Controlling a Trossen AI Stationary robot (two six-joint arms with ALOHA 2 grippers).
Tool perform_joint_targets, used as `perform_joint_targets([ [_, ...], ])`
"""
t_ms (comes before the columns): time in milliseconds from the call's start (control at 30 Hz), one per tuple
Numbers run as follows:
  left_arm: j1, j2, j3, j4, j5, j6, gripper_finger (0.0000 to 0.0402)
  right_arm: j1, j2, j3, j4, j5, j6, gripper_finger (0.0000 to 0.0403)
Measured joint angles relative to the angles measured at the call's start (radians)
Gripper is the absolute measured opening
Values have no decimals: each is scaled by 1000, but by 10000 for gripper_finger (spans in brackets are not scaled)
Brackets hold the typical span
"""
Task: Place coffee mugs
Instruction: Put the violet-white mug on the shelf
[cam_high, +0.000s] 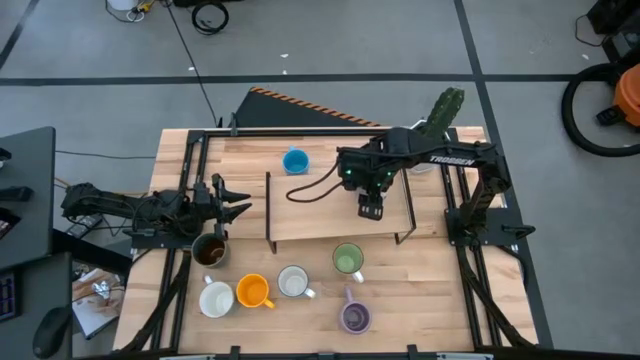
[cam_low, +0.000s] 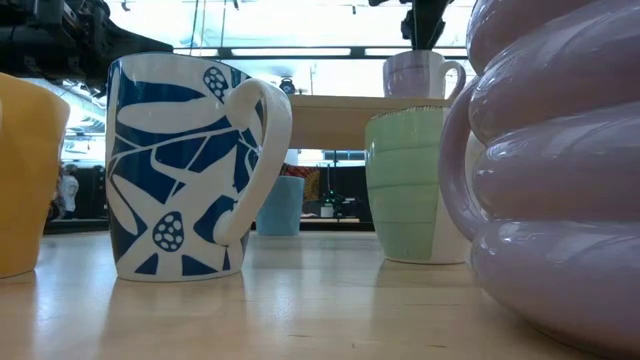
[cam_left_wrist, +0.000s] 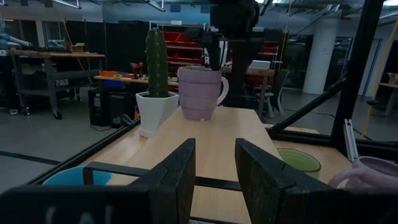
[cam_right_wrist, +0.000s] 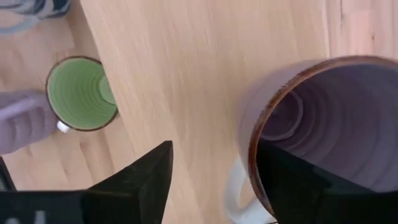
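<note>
Table (cam_high: 430, 300): pale wood, smooth, slightly shiny. Blue-patterned mug (cam_low: 185, 165), purple mug (cam_low: 560, 170): glossy glazed ceramic.

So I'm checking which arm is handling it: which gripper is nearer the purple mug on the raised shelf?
Right. The right gripper is directly over the purple mug on the shelf, one finger inside its rim. The left gripper waits off the shelf's left end.

Even overhead light on the worktop (cam_high: 440, 290), soft shadows; backlit glare low down, the near purple mug (cam_low: 560, 170) looms blurred.
</note>
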Motion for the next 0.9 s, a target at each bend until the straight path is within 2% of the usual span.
perform_joint_targets([
  [167, 0, 0, 0, -8, 0, 0, 118, 3, -29, 18, 3, 84, 2, 238],
  [433, 0, 0, 0, -16, 0, -6, 118, 53, -110, 7, 77, 138, 33, 238],
  [633, 0, 0, 0, -18, 0, -23, 118, 92, -191, -125, 184, 196, 45, 238],
  [900, 0, 0, 0, -21, 0, -26, 118, 94, -296, -311, 329, 202, 46, 238],
])
